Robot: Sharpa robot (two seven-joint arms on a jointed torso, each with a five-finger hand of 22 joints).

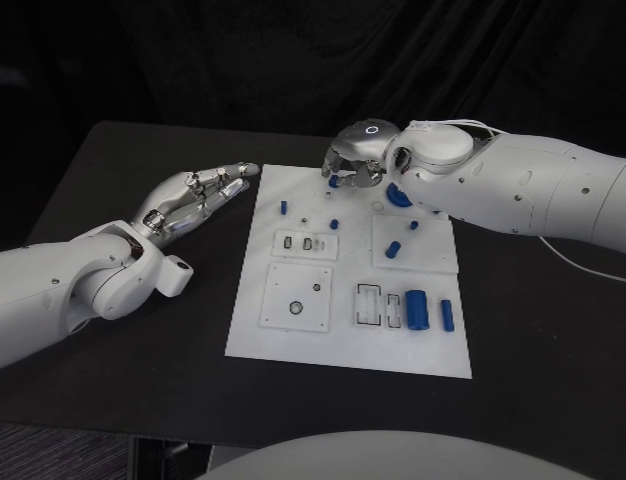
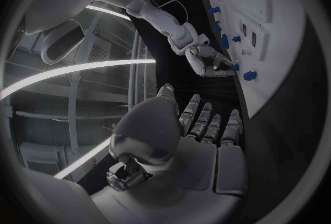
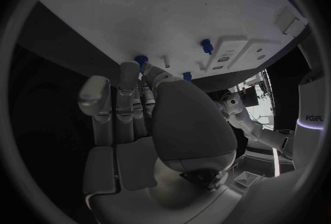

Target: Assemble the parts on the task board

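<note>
Right hand (image 1: 359, 157) over board (image 1: 345, 340) far edge, fingers (image 3: 131, 78) at small blue peg (image 3: 140, 60); grip unclear to us. Left hand (image 1: 195, 198) open, idle. We judge peg light, rigid, slippery: pinch sides.

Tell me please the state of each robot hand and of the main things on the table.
Left robot hand: open, fingers stretched out, beside the board's far left corner.
Right robot hand: at the board's far edge, opening at a small blue part.
Task board: lying flat on the table.
Blue cylinder: lying on the board's near right area.
</note>
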